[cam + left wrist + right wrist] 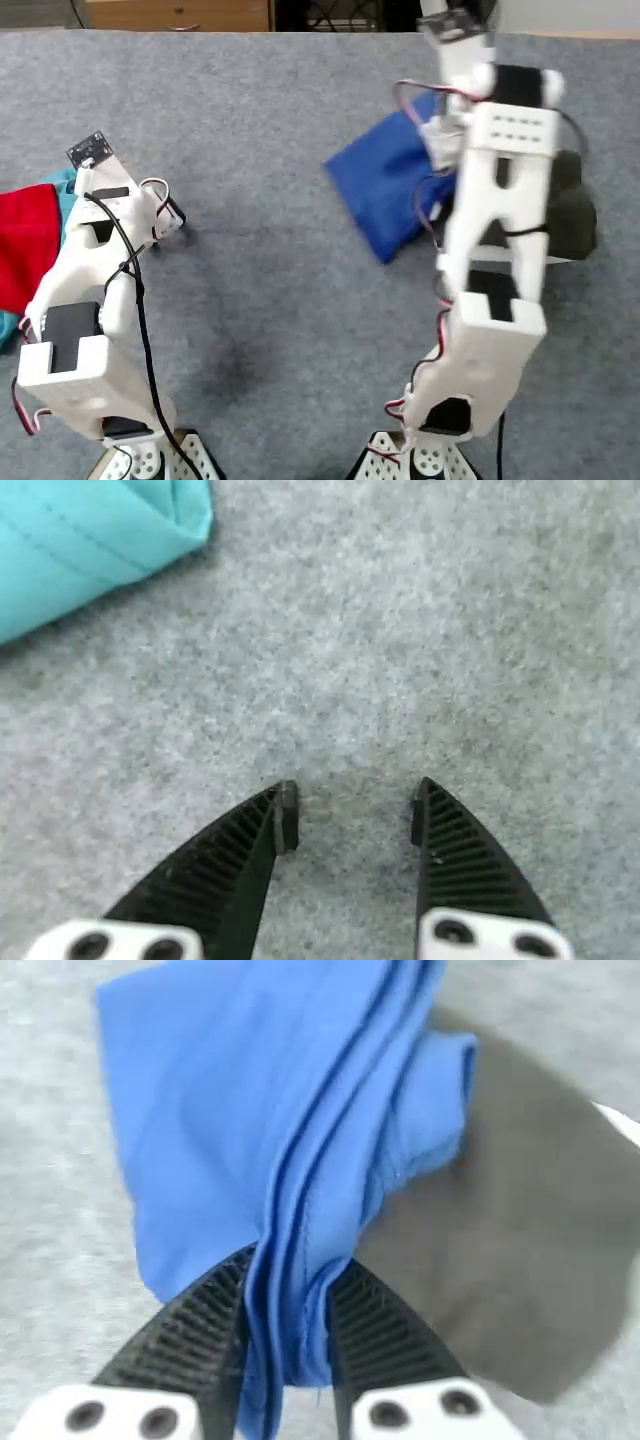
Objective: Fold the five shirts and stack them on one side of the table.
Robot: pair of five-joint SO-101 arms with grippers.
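The right end effector (295,1270) pinches a bunched edge of the blue shirt (260,1130), which lies partly over a dark shirt (520,1260) on the right. The left end effector (354,805) rests part open on the bare surface (450,630). The pinched layers could slip free unevenly, which would undo the fold.

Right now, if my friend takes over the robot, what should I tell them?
Left gripper: open, empty, on the bare table near the teal shirt.
Right gripper: shut on a bunched edge of the blue shirt.
Done: red shirt lies on the teal one at the table's left edge.
Left: the blue shirt and the dark shirt beside it probably still need to join that pile.
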